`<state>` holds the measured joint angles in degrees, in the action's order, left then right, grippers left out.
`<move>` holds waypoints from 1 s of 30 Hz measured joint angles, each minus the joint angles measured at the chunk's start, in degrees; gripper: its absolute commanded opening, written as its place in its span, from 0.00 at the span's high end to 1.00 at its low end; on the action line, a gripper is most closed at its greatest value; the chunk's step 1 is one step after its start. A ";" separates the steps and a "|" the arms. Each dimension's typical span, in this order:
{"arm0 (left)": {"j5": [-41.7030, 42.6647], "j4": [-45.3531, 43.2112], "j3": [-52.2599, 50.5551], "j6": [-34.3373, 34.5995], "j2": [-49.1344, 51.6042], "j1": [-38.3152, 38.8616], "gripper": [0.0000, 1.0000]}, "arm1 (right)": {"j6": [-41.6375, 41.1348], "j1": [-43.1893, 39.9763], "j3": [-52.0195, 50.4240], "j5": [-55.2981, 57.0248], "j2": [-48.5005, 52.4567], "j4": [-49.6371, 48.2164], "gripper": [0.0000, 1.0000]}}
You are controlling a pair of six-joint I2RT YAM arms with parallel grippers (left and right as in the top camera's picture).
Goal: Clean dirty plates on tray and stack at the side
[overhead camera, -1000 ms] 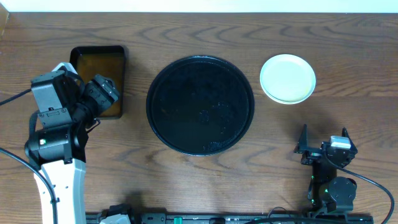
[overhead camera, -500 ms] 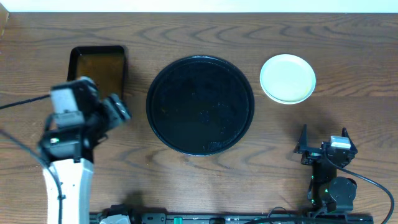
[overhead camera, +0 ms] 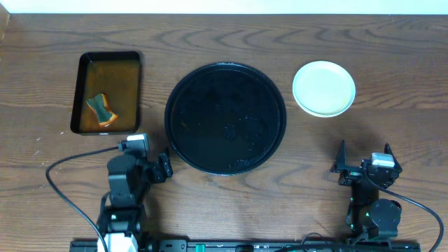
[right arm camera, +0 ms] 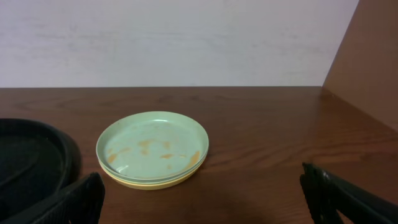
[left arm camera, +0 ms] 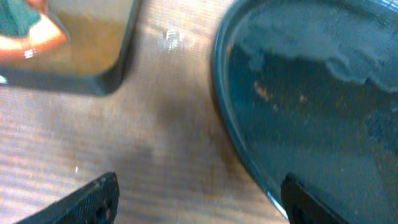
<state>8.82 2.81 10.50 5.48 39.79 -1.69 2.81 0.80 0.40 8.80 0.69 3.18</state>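
the round black tray (overhead camera: 210,98) sits in the middle of the wooden table (overhead camera: 294,203). its surface is wet and streaky, and a few orange specks show on it in the left wrist view. the stack of plates (overhead camera: 323,88) is off the tray. it stands on the table at the tray's far right, near the rim but not touching it. seen from the right wrist camera, the top one is a mint-green plate (right arm camera: 152,144) with faint orange smears across it. it rests on a pale yellow plate (right arm camera: 134,182), whose edge peeks out underneath. whether a third plate sits between them i can't tell.

the right gripper (overhead camera: 365,155) is at the near right of the table. its fingers are spread wide with nothing between them. it faces the stack, which lies well ahead of it and a little to its left.

the left gripper (left arm camera: 196,202) is low over the table by the tray's near-left rim, its fingers wide apart and empty. the rim curves past just ahead on its right. the stack is well apart from it, on the other side of the tray. ahead on its left stands the rectangular tray (overhead camera: 106,54) of brownish liquid, with a sponge (overhead camera: 101,110) lying in it.
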 measured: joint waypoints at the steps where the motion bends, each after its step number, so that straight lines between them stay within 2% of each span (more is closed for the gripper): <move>1: 0.00 -1.01 -1.14 -0.02 -1.31 0.00 0.16 | -0.02 0.00 0.00 0.02 0.00 0.00 0.01; 11: 0.00 -5.75 -8.61 -0.66 -11.63 0.00 0.16 | -0.02 0.00 0.00 -0.02 0.00 0.02 0.01; 21: -1.36 -2.36 -9.88 -0.87 -18.32 -0.02 0.16 | -0.02 0.00 0.00 0.00 0.00 0.02 0.01; 30: -3.32 -1.64 -9.64 -1.01 -28.98 0.94 0.16 | -0.02 0.00 0.00 0.00 0.00 0.02 0.01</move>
<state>5.50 1.17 0.86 4.47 10.81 -0.75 2.79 0.80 0.40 8.80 0.69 3.20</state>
